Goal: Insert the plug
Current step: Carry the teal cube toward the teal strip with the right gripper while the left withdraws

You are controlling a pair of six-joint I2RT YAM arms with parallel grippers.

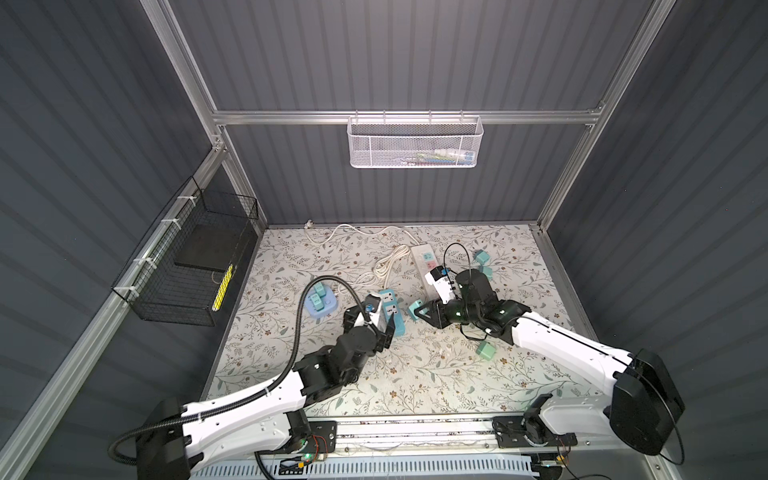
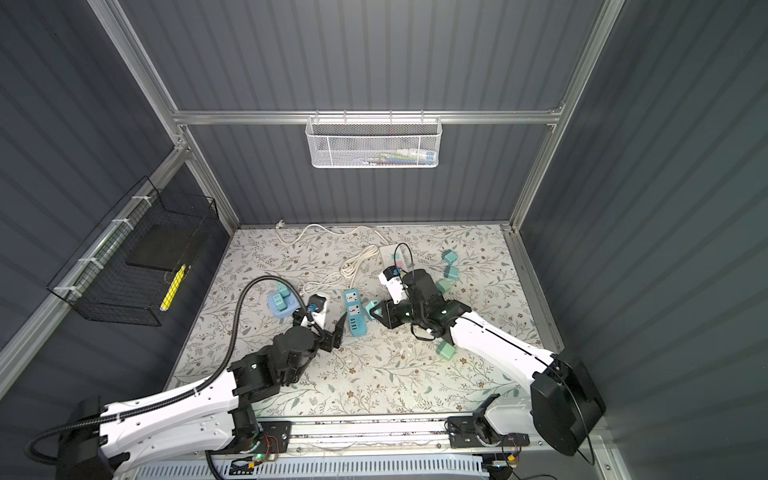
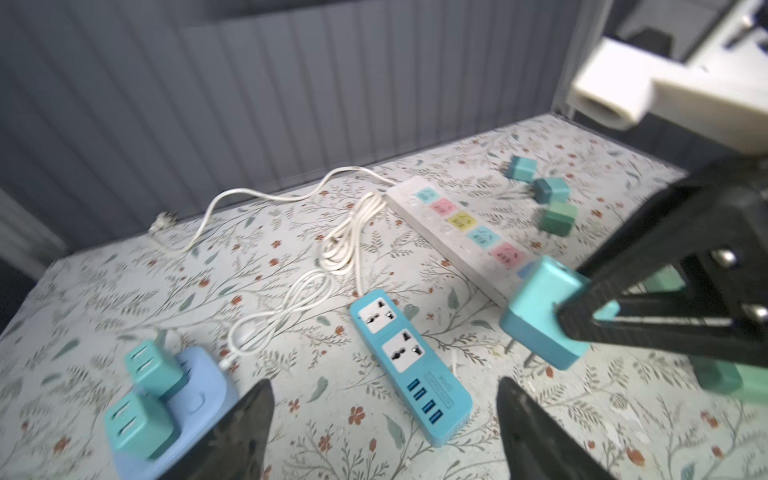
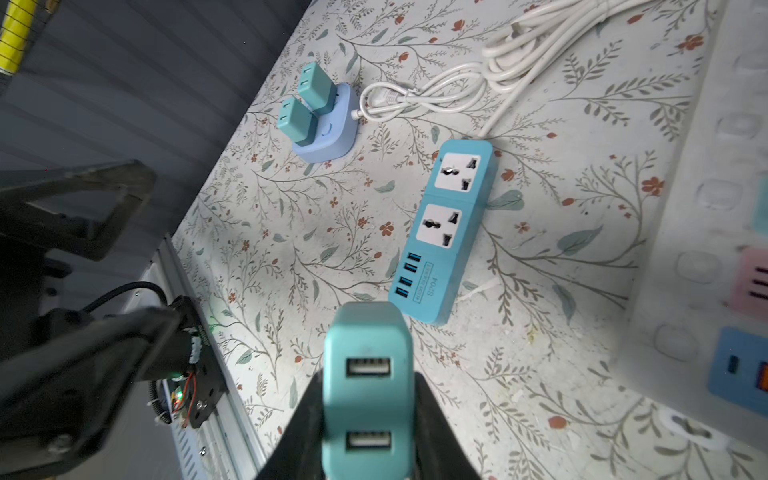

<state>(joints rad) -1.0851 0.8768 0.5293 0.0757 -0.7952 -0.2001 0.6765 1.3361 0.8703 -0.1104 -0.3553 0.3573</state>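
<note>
plug: small teal plastic USB charger plug [image 4: 365, 332], held just right of blue two-socket power strip [image 4: 444, 232], mid-table
right gripper [image 1: 417, 311]: clamped on plug's flat sides, prongs down
left gripper [image 3: 382, 388]: jaws wide, empty, over strip's near end
handling: likely light, rigid, smooth; may twist in grip
around: long white power strip [image 3: 457, 224] far right; light-blue round socket base [image 4: 328, 137] left
in the way: left gripper crowds strip

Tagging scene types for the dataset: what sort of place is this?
Probably a lab robot cell, not a home: aluminium frame with grey panel walls, a mesh basket hung on it, and a floral tabletop laid out with a blue power strip and teal plugs.
</note>
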